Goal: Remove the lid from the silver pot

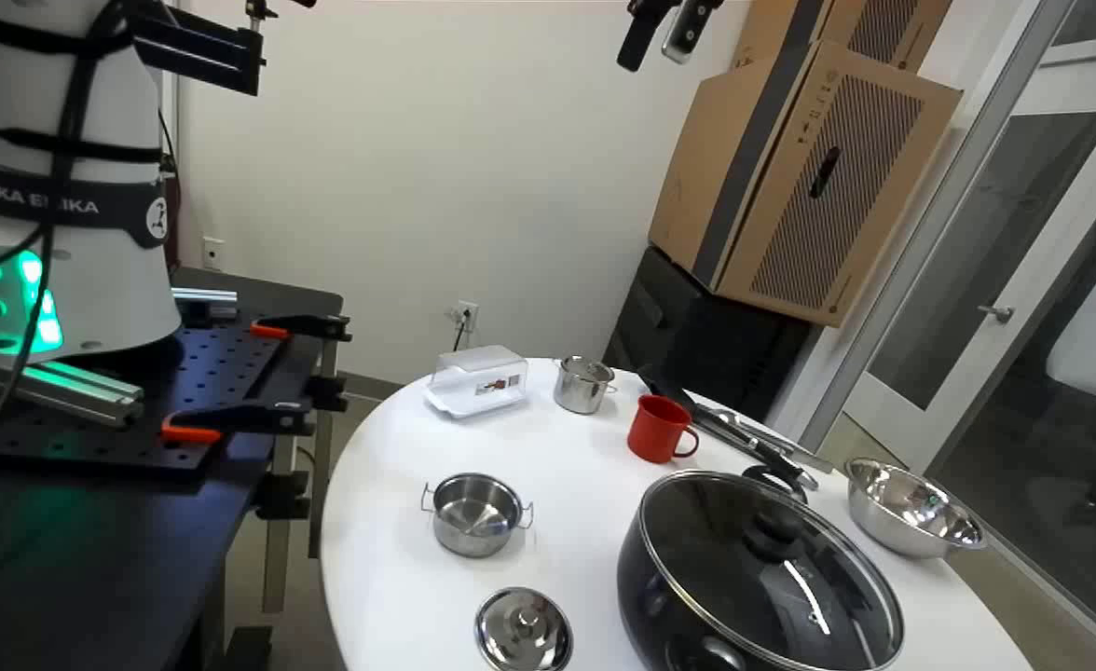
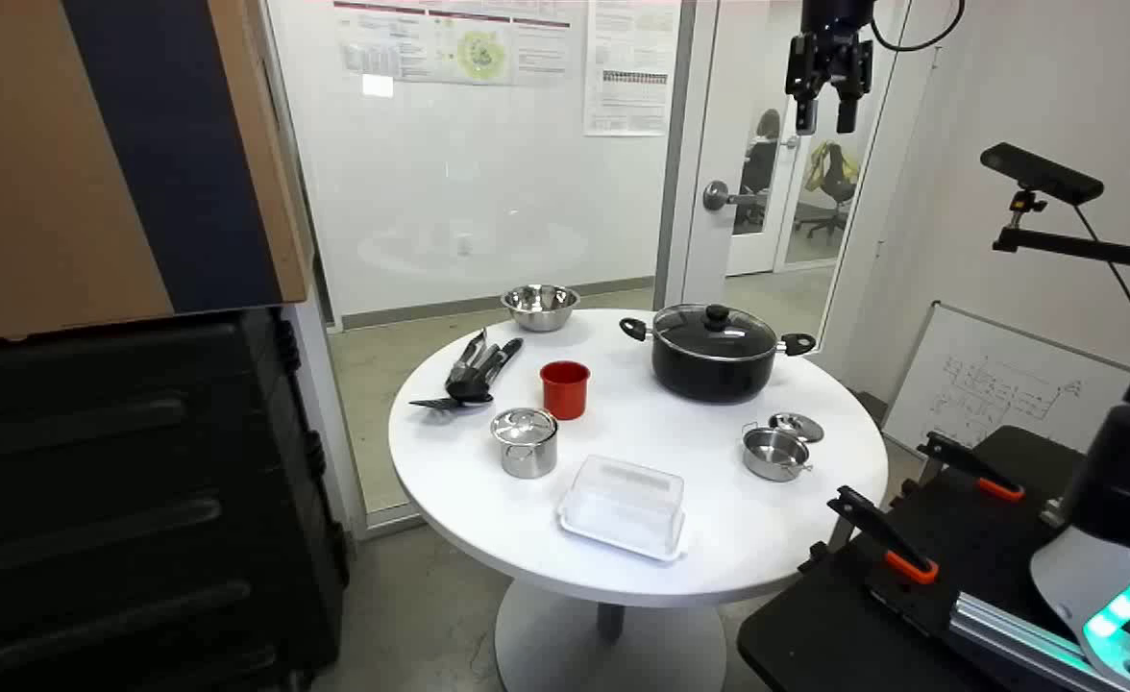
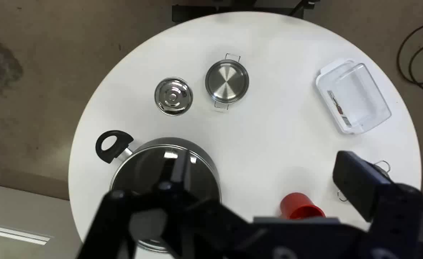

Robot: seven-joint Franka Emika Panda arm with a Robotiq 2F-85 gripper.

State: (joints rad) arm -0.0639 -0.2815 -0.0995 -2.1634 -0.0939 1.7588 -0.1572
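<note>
The silver pot [image 1: 577, 394] is a small steel cylinder with wire handles, upright on the white round table in both exterior views [image 2: 529, 460]. Its round silvery lid [image 2: 524, 424] sits over its mouth, and also shows in an exterior view [image 1: 586, 369]. In the wrist view the pot is mostly hidden behind the right finger; a bit of its edge and wire handles [image 3: 382, 169] show. My gripper [image 2: 825, 120] is high above the table, well away from the pot, fingers down, in both exterior views [image 1: 658, 54]. In the wrist view my gripper [image 3: 263, 172] is open and empty.
A red mug [image 2: 565, 389] stands close beside the pot. A clear plastic box [image 2: 621, 509] is near it too. A black pan [image 2: 714, 360], a shallow open steel pot [image 3: 227, 82], a loose lid [image 3: 173, 96], utensils [image 2: 474, 370] and a steel bowl [image 2: 540, 309] share the table.
</note>
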